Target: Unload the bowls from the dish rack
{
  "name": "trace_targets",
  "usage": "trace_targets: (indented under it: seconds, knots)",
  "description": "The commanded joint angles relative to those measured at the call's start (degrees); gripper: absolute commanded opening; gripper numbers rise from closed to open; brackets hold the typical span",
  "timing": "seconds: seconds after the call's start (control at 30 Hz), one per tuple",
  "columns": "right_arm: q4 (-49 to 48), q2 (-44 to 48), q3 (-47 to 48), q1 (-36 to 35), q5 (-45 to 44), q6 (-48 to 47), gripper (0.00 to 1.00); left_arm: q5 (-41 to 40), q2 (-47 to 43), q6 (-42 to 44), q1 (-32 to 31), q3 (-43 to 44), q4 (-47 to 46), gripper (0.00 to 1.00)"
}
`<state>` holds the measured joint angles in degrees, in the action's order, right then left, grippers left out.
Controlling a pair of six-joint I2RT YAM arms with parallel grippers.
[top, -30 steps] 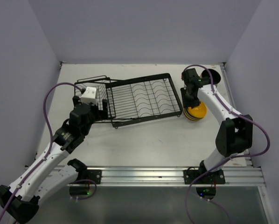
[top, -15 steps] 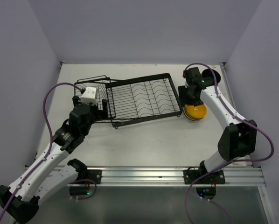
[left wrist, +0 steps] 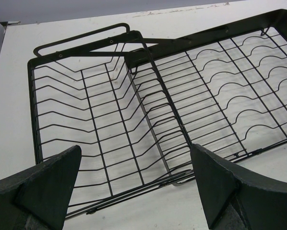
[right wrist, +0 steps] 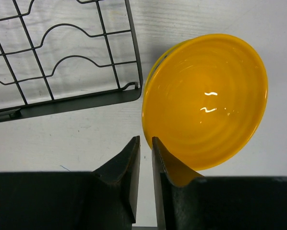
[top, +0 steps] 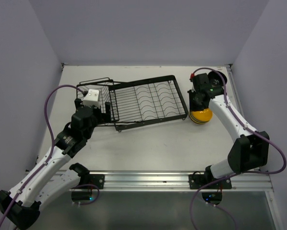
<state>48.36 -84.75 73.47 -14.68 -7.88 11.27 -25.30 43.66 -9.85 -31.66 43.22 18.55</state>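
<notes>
The right gripper (right wrist: 145,143) is holding its two fingers almost together at the bottom centre of its wrist view. Only a thin slit of white table (right wrist: 62,139) is showing between them and nothing is caught there, so it is closed on nothing. Its right-hand finger is overlapping the lower left rim of the orange-yellow bowl (right wrist: 206,100), though I cannot tell whether it is touching that rim. The bowl is sitting mouth up, filling the right half of that view, and a sliver of another rim is peeking out beneath its upper left edge. In the view from above, it is topping a stack of bowls (top: 201,116). The stack is standing on the table just beside the right end of the dish rack (top: 148,103), off the wires, with a narrow strip of table running between the bowl's rim and the rack's corner. To the right of the stack the table's edge and the side wall (top: 273,72) are lying close. Below it, toward the bottom of the frame, the table is stretching wide to the metal rail (top: 182,179). The left gripper (left wrist: 136,148) is hanging spread wide, its fingers showing in the lower left and lower right of its wrist view with nothing held between them. It is hovering over the near edge of the rack's raised basket end (left wrist: 34,110), which is occupying the left part of that view.
</notes>
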Motion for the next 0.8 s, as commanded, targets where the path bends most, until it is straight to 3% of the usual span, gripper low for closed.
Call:
trace_targets:
  seconds: [0.0, 0.43, 0.5, 0.77]
  knots:
    - [-3.0, 1.0, -1.0, 0.0, 1.0, 0.4, 0.19, -0.9, 0.0, 0.4, -0.2, 0.1, -0.9, 1.0]
    - [-4.6, -0.9, -2.5, 0.0, 0.3, 0.3, 0.13, -0.6, 0.0, 0.4, -0.2, 0.1, -0.9, 1.0]
    - [-4.8, -1.2, -2.5, 0.0, 0.3, 0.3, 0.08, -0.6, 0.1, 0.4, -0.2, 0.1, -0.9, 1.0]
    - [-4.6, -1.8, -2.8, 0.0, -0.3, -0.1, 0.09, -0.4, 0.3, 0.4, -0.2, 0.1, -1.0, 1.0]
